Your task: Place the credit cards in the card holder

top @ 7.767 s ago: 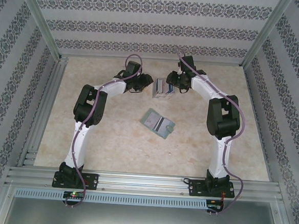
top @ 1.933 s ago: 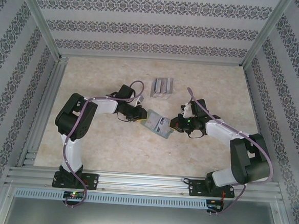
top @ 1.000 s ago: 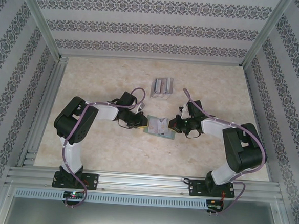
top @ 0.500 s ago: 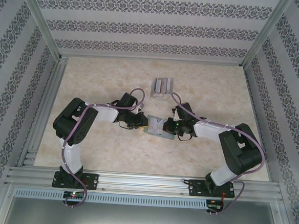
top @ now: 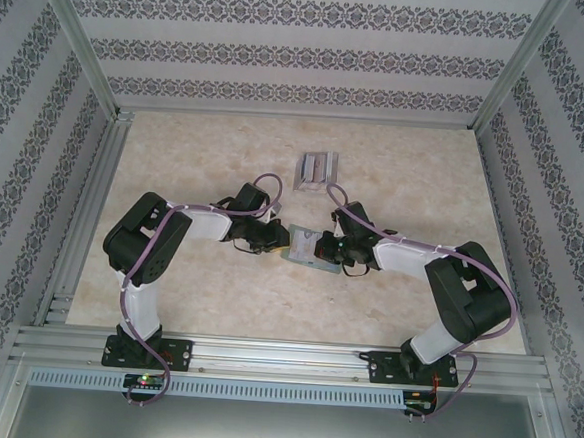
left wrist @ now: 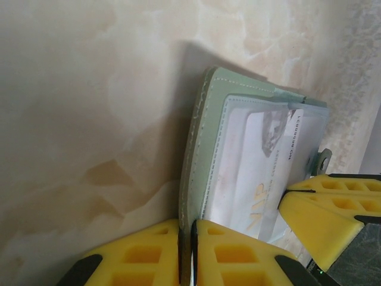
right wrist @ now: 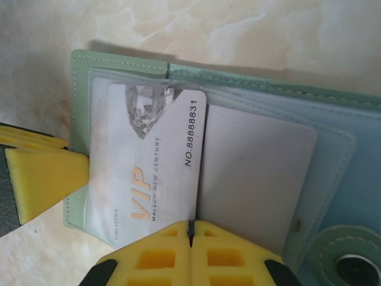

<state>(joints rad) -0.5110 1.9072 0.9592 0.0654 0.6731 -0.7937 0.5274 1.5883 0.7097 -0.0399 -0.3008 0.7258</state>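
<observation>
Arms bent inward from their bases at the near edge, meeting mid-surface (top: 217, 294) on the holder (top: 300, 250). The holder lies open and flat, pale green, roughly centred between the two arms. Left fingers (top: 273, 241) sit at its left end and right fingers (top: 324, 249) over its right half. Left wrist view: left fingers (left wrist: 187, 247) nearly closed, with the holder's stitched green edge running down into the slim gap between them, so they are pinching that edge. A yellow tip of the right fingers comes in from the frame's right, against the clear sleeve (left wrist: 250, 173). Right wrist view: right fingers (right wrist: 190, 238) pressed together, tips over the holder's inside, at the long side of a white card (right wrist: 155, 155). Cannot tell whether anything thin is nipped between them. The white card, printed VIP with a number, sits inside the clear sleeve at the frame's left. A yellow tip of the left fingers lies against the holder's left edge. Round snap (right wrist: 351, 265) at the frame's lower right. Farther back: cards (top: 316, 171), a small silvery bundle on the surface, well apart from the holder and both arms. Patterned walls (top: 303, 59) stand behind.
</observation>
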